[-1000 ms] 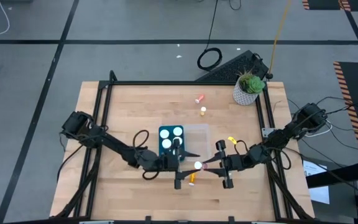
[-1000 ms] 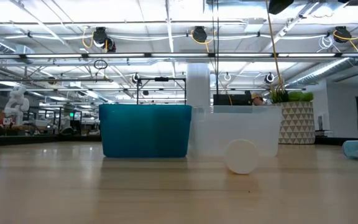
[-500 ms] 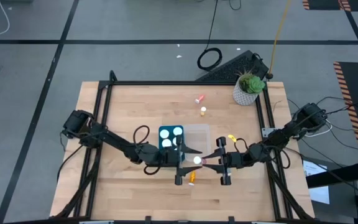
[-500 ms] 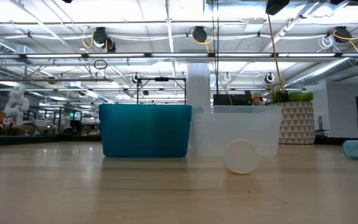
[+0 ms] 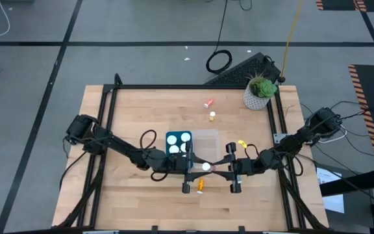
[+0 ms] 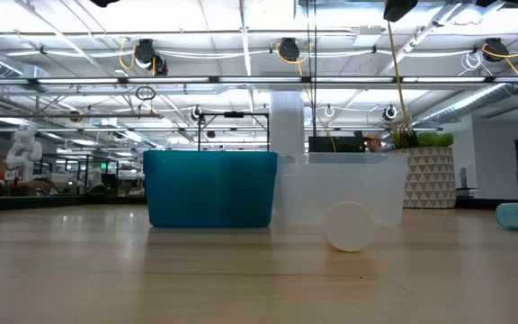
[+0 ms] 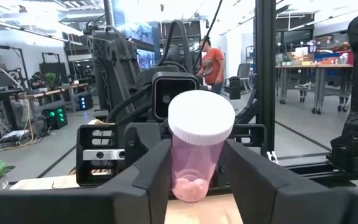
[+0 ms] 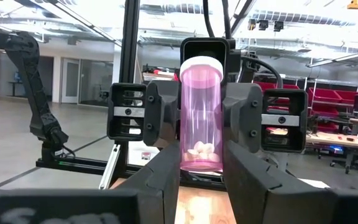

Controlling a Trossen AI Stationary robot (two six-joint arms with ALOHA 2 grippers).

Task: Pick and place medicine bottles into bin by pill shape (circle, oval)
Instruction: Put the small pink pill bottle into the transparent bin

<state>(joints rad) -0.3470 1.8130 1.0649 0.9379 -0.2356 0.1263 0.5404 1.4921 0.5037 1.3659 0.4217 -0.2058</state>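
Note:
A pink medicine bottle [image 5: 206,167] with a white cap stands upright in the air between my two grippers, near the table's middle front. My left gripper [image 5: 196,168] reaches it from the left and my right gripper [image 5: 217,168] from the right; only the right is shut on it. Small pale pills lie in its bottom [image 8: 201,149]. An orange bottle [image 5: 200,186] lies on its side on the table just in front of them. The teal bin [image 5: 178,144] holds white-capped bottles; the clear bin [image 5: 206,140] stands right of it. My left gripper is closing on the pink bottle's lower body [image 7: 194,177] between its two fingers, which come level from the table's left. The bottle stands upright, cap up, clear of the table. My right gripper pinches the same bottle's lower body [image 8: 202,163] between its two fingers, level from the table's right and facing the left gripper. The bottle stays upright with its cap [image 8: 201,65] above the fingers.
Two small bottles [image 5: 208,103] [image 5: 212,116] lie at the table's far middle, and a yellow one [image 5: 242,145] right of the clear bin. A potted plant [image 5: 260,91] stands at the far right corner. A black frame edges the table.
Both grippers have drifted a little toward the table's far edge with the pink bottle between them; it stays upright. The orange bottle on the table has not moved.

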